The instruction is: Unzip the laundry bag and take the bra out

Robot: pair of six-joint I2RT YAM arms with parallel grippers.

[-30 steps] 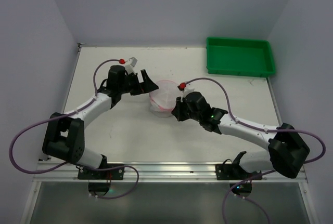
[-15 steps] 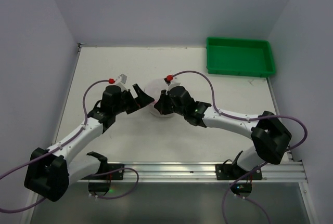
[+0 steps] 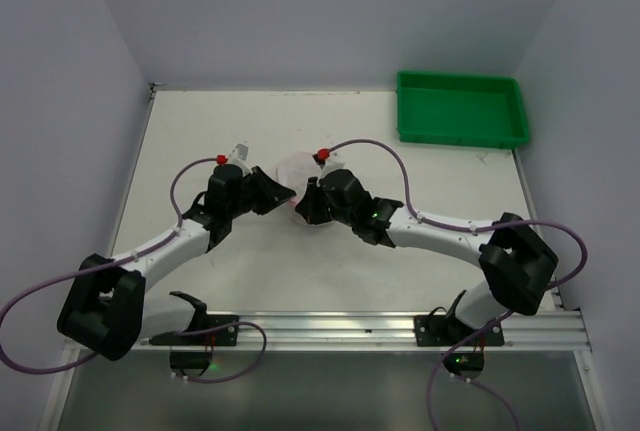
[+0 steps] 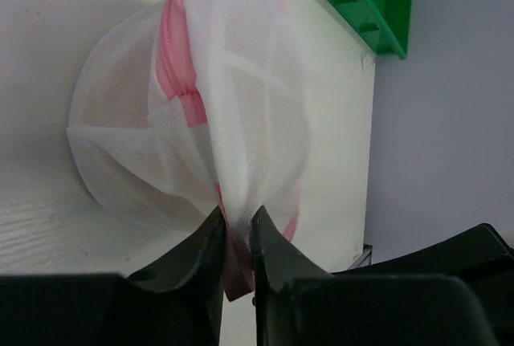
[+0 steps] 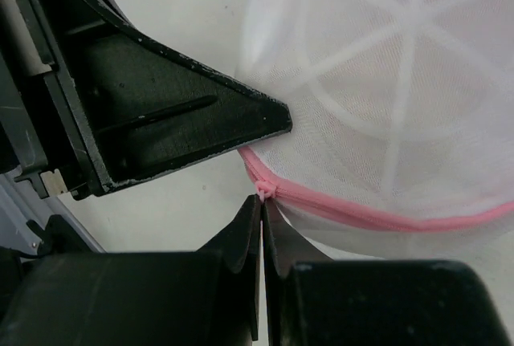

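The laundry bag point(image 3: 297, 172), a round white mesh pouch with pink zipper trim, rests mid-table between both grippers. My left gripper point(image 3: 284, 194) is shut on a pinch of its mesh and pink trim point(image 4: 237, 229) at the bag's point(image 4: 201, 113) near edge. From the other side, my right gripper point(image 5: 263, 201) is shut on the small pink zipper pull point(image 5: 264, 190) at the bag's point(image 5: 385, 105) rim. The left gripper's black finger point(image 5: 177, 121) lies just above that pull. The bra is hidden; only mesh shows.
A green tray point(image 3: 460, 109) stands at the back right of the table, also visible in the left wrist view as the green tray point(image 4: 369, 1). Grey walls close in the table on three sides.
The left gripper, open a second ago, has moved onto the bag's left edge and shut on the mesh. The right gripper shifted up and left with the bag, staying shut.
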